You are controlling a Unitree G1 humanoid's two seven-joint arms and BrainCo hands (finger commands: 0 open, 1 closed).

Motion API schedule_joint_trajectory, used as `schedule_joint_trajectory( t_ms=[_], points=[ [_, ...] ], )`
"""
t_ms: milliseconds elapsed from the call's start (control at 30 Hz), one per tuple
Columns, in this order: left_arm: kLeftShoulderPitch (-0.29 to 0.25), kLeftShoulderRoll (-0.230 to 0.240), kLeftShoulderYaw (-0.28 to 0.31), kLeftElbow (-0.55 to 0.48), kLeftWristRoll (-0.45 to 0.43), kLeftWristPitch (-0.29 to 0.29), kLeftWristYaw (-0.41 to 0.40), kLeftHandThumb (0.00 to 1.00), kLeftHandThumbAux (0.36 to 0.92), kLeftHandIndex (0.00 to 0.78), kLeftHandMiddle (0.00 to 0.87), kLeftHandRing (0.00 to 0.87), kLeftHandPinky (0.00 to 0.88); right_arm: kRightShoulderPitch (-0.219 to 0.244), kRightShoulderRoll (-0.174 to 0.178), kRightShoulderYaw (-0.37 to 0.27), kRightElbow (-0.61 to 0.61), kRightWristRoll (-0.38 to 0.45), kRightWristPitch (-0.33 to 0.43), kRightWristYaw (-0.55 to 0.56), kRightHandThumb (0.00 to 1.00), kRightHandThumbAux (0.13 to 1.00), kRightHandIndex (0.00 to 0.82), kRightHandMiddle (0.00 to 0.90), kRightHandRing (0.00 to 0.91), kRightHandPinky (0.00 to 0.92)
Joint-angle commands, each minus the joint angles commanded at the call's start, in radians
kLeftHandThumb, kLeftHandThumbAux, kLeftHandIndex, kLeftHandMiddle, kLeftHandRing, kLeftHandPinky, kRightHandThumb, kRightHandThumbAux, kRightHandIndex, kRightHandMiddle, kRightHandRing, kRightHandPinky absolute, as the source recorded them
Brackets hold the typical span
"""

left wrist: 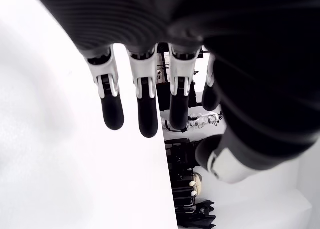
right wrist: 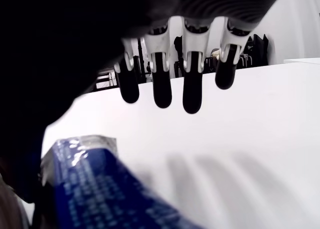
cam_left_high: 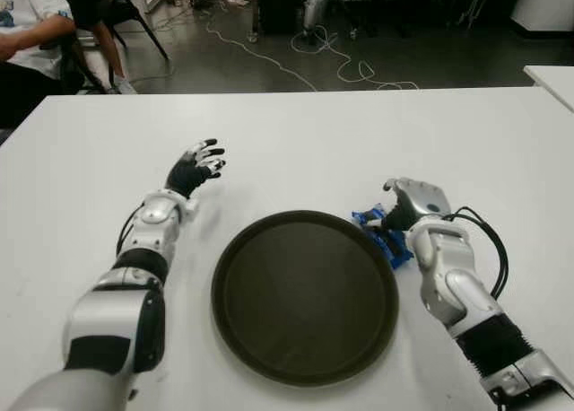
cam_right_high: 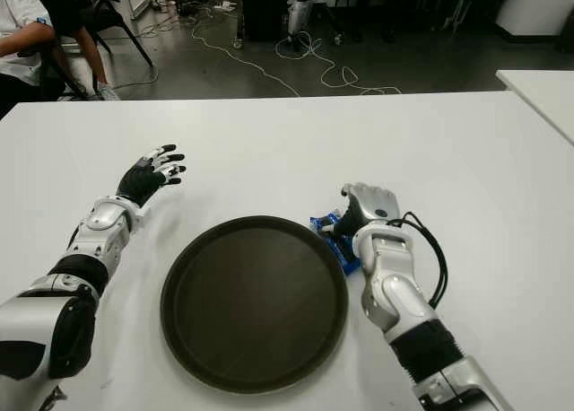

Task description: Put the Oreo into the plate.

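One Oreo pack [cam_left_high: 384, 232] lies on the table [cam_left_high: 359, 142] beside the empty plate [cam_left_high: 305, 296]; right hand [cam_left_high: 408, 206] above it, fingers extended, ungrasped; left hand [cam_left_high: 195, 169] spread, idle; transfer pending.

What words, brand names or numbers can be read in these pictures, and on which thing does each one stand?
None can be read.
Blue packet, beside the right hand at the plate's right rim: pale print on the wrapper, too blurred to read; no brand name can be made out.
Plate, table, left hand: no text.
Person's shirt, far left: a printed patch at the picture's edge, unreadable.
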Motion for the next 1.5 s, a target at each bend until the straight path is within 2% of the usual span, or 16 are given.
schedule_joint_trajectory(
  t_ms=[500, 800, 1000, 1500],
  points=[
    [0.003, 0.004, -0.002, -0.004, 0.002, -0.001, -0.001, 0.024, 0.706, 0.149, 0.205, 0.209, 0.225, 0.009, 0.005, 0.016, 0.006, 0.001, -0.010, -0.012, 0.000, 0.603, 0.251, 0.252, 0.254, 0.238],
    [0.005, 0.007, -0.001, -0.006, 0.001, -0.001, 0.000, 0.032, 0.734, 0.139, 0.205, 0.214, 0.238, 0.005, 0.011, 0.026, 0.010, -0.003, 0.007, 0.007, 0.000, 0.593, 0.246, 0.252, 0.264, 0.270],
    [0.007, 0.007, 0.000, -0.008, -0.001, -0.006, -0.003, 0.046, 0.726, 0.139, 0.200, 0.210, 0.235, 0.005, 0.013, 0.028, 0.013, -0.003, 0.010, 0.006, 0.000, 0.590, 0.247, 0.256, 0.266, 0.267],
    [0.009, 0.009, -0.002, -0.010, 0.001, -0.013, -0.003, 0.018, 0.763, 0.141, 0.200, 0.204, 0.231, 0.009, 0.015, 0.029, 0.013, 0.000, 0.003, -0.012, 0.000, 0.606, 0.267, 0.285, 0.302, 0.305]
  ],
)
